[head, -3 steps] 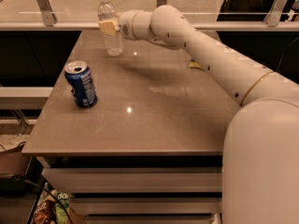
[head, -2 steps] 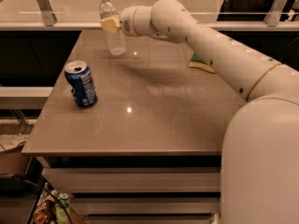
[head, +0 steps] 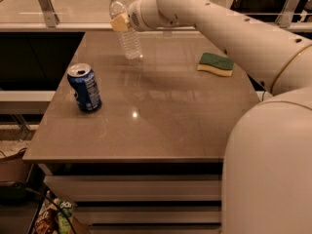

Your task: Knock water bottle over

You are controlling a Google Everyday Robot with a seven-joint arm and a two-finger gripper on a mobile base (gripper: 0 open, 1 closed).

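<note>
a smooth grey-brown rectangular table [head: 165, 121] with a glossy top carries three things. a blue aluminium soda can [head: 84, 88] stands upright near the left edge, its opened top showing. a small clear ribbed plastic water bottle [head: 127, 39] with a white cap is at the far side, tilted with its cap leaning left and its base down at the tabletop. a flat green-and-yellow sponge [head: 216, 64] lies toward the far right, well apart from both. the white arm's gripper [head: 121, 22] is against the bottle's upper part, above the table's far edge.
</note>
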